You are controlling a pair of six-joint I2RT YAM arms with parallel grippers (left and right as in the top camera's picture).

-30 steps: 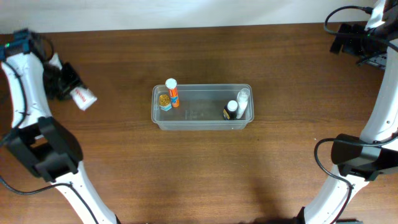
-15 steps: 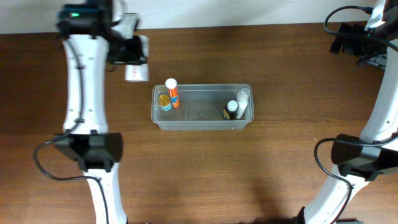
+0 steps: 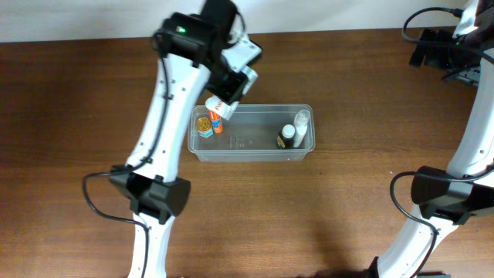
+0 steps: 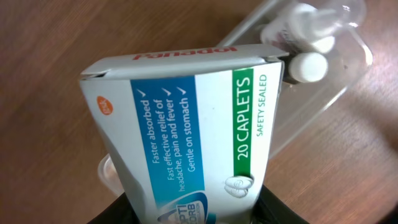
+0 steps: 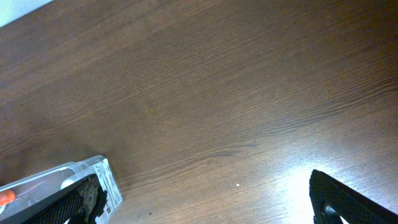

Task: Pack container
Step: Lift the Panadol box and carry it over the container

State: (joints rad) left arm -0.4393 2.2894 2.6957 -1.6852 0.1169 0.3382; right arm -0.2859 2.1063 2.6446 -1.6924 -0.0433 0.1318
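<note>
The container (image 3: 255,154), a clear shallow tub, sits mid-table. At its left end stand an orange tube (image 3: 215,120) and a small yellow-capped jar (image 3: 204,126); two small bottles (image 3: 292,131) stand at its right end. My left gripper (image 3: 231,83) hovers over the tub's left end, shut on a white, blue and green Panadol caplet box (image 4: 186,130). The box fills the left wrist view, with the tub (image 4: 311,106) and white bottle caps (image 4: 308,65) beyond it. My right gripper (image 3: 444,58) is open at the far right back, holding nothing.
Brown wooden table (image 3: 347,216) all round the tub. In the right wrist view the tub's corner (image 5: 56,177) shows at the lower left, beside one finger (image 5: 84,199). Both arm bases stand near the front edge.
My left arm has swung from the table's far left, along the back, to above the tub's left end, carrying the box. The right arm has not moved.
</note>
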